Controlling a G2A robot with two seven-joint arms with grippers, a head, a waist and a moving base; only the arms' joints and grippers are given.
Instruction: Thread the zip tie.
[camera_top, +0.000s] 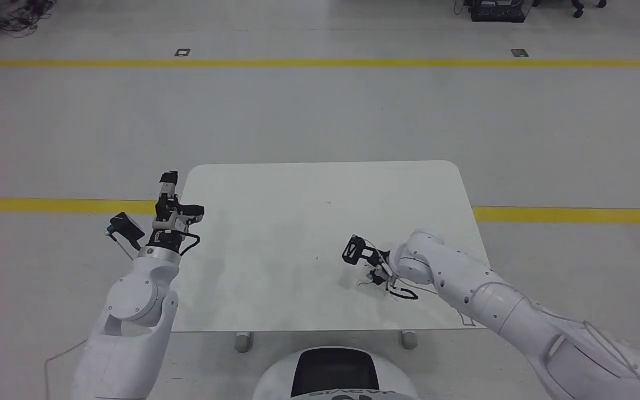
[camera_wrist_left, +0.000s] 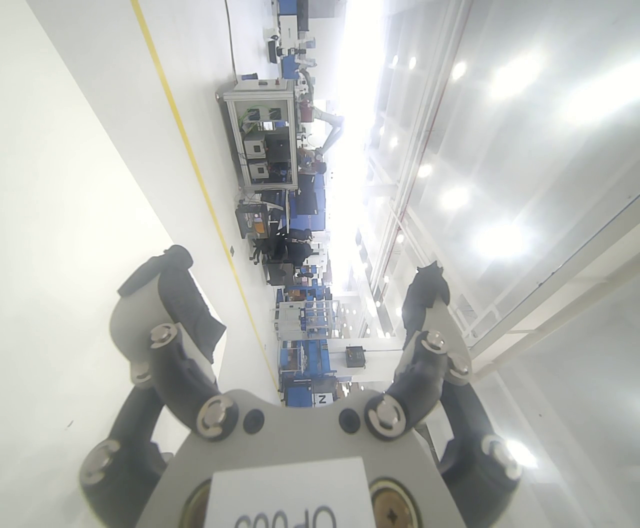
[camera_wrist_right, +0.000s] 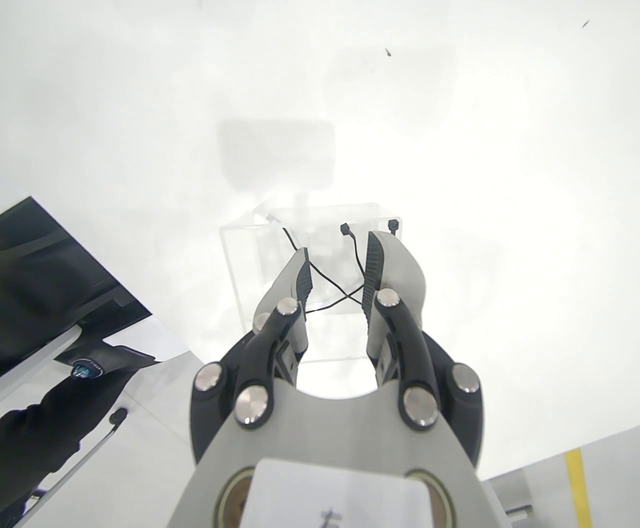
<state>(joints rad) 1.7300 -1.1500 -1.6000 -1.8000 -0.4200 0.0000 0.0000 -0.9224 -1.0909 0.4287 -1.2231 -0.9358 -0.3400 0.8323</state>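
Casing on left arm (camera_top: 135, 300) and right arm (camera_top: 480, 290): glossy white, rounded. Both left hand (camera_wrist_left: 300, 267) and right hand (camera_wrist_right: 337, 247): grey metal plates (camera_wrist_right: 340, 440), black linkages (camera_wrist_right: 402, 335), round silver screws (camera_wrist_right: 255, 400), black pads (camera_wrist_right: 371, 270), white label (camera_wrist_right: 340, 495).

no print reads whole. a white label (camera_wrist_left: 295, 492) on the base of the left gripper (camera_wrist_left: 300, 265) bears dark characters, upside down and cut off. far beyond the left gripper, a small white sign (camera_wrist_left: 322, 398) carries one dark letter. the base tag (camera_wrist_right: 332, 495) of the right gripper (camera_wrist_right: 337, 245) holds a clipped mark.
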